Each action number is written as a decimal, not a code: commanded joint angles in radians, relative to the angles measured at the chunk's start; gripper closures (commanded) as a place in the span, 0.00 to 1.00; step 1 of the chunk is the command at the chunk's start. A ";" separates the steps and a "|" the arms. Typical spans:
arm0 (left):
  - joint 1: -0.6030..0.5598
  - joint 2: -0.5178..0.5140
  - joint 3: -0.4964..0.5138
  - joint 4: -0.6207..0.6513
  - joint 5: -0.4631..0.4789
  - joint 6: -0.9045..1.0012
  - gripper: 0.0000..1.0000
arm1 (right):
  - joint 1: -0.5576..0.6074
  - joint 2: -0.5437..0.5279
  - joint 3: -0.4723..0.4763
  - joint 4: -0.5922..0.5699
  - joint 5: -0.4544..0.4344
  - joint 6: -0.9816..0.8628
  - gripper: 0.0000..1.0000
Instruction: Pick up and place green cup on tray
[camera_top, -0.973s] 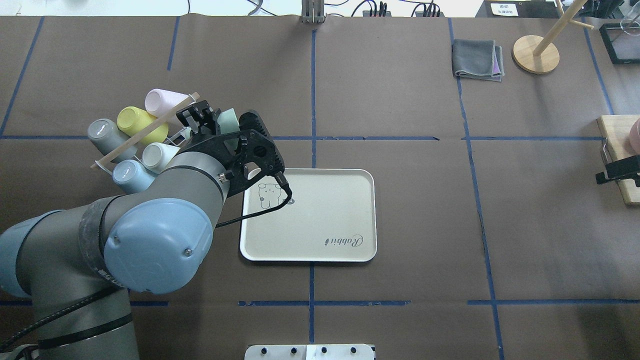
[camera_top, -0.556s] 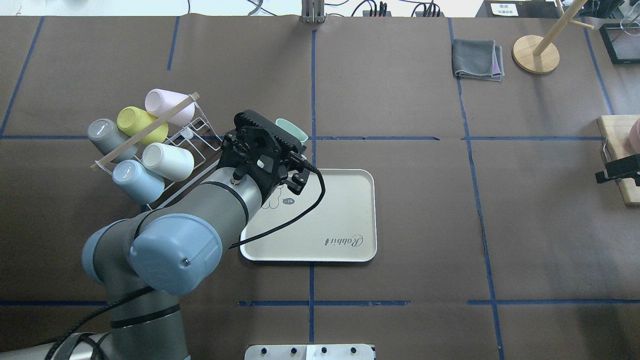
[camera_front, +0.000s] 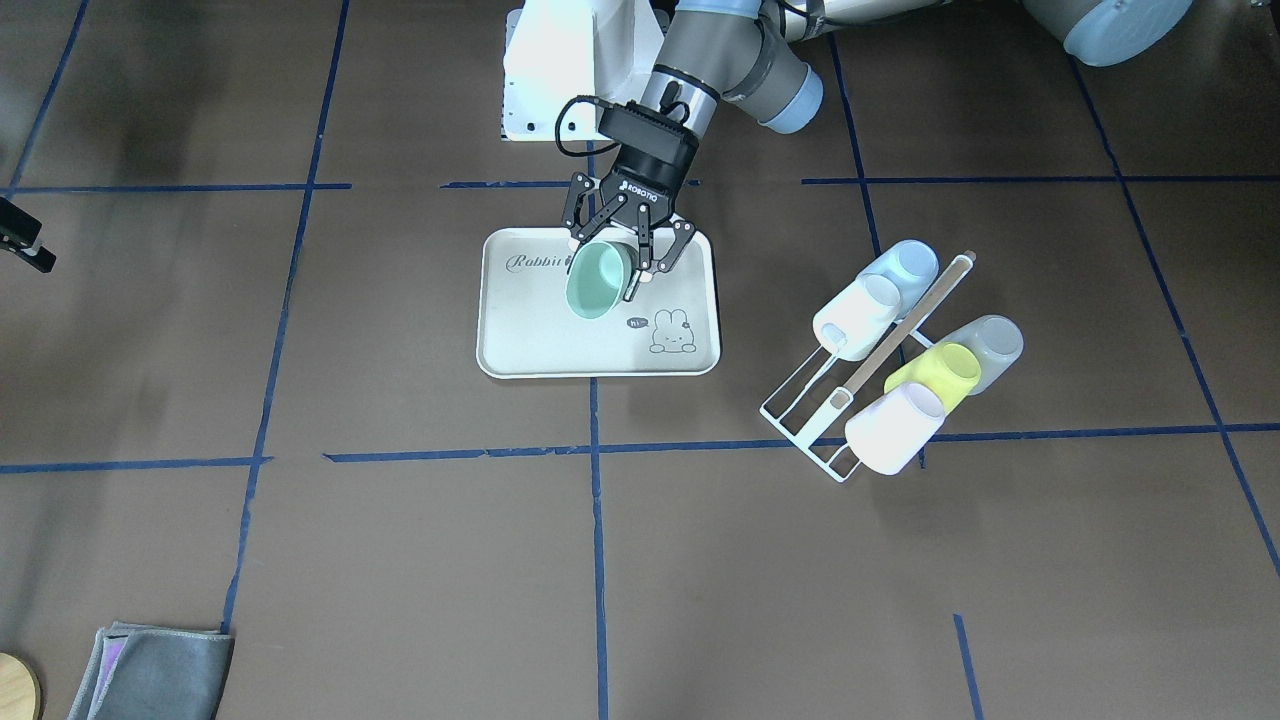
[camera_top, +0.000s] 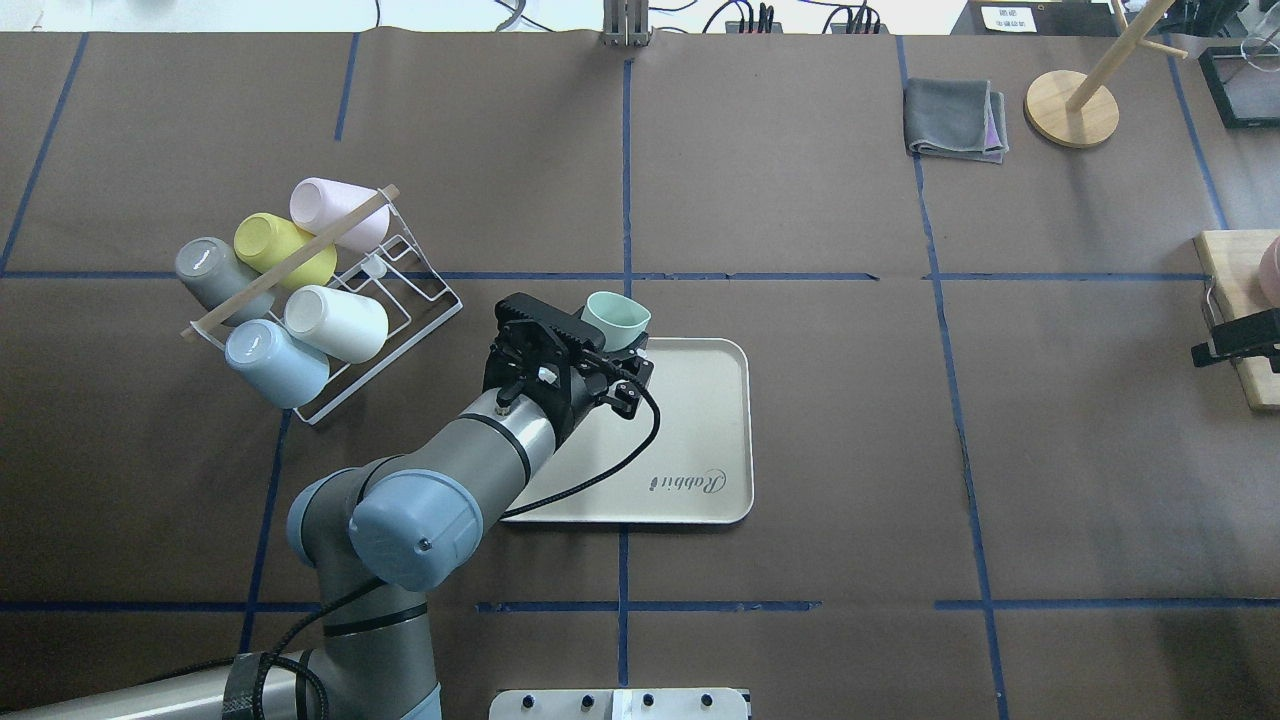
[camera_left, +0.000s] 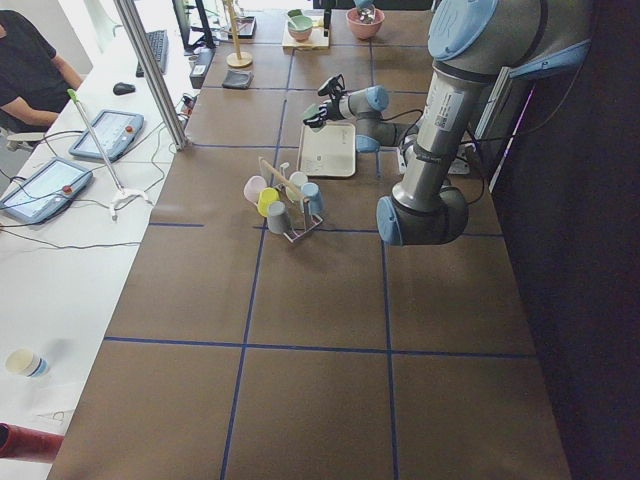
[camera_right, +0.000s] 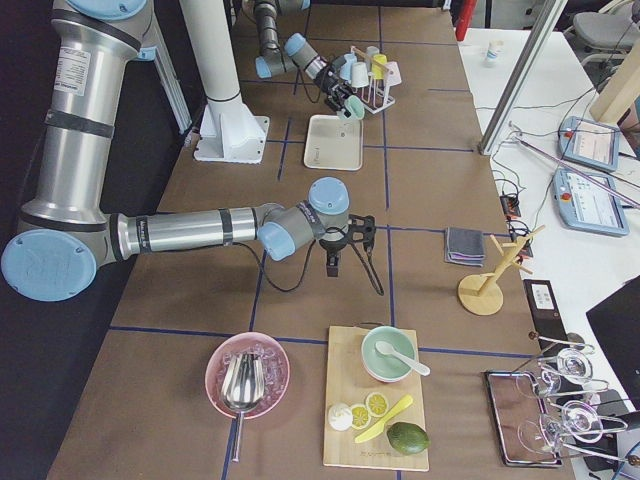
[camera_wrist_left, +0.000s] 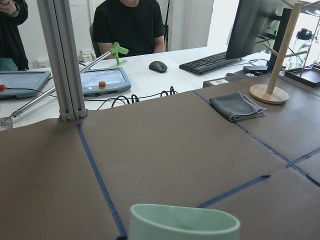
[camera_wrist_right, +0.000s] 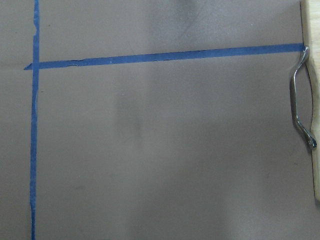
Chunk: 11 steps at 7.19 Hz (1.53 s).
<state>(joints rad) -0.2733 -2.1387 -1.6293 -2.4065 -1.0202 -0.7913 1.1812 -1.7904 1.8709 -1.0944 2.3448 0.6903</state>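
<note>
Pick: done | left gripper (camera_front: 608, 268) clamped on green cup (camera_front: 597, 283), tilted, mouth facing away from robot, aloft over tray (camera_front: 530, 345), apparently clear of it | remaining, I judge: lower, set down, release

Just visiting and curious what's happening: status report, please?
Left gripper shut on green cup. Cup tilted above tray, not set down. Right gripper far off, open. Nothing blocking tray.
</note>
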 joint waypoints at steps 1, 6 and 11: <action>0.067 -0.003 0.078 -0.051 0.108 -0.002 0.33 | 0.000 -0.001 0.001 0.001 -0.002 0.000 0.00; 0.117 -0.055 0.175 -0.164 0.131 -0.002 0.24 | 0.000 -0.001 -0.003 0.001 -0.007 0.000 0.00; 0.117 -0.070 0.193 -0.164 0.131 -0.002 0.19 | 0.000 0.000 -0.004 0.002 -0.008 0.000 0.00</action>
<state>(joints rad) -0.1552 -2.2074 -1.4397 -2.5711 -0.8897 -0.7932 1.1812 -1.7908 1.8669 -1.0927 2.3363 0.6903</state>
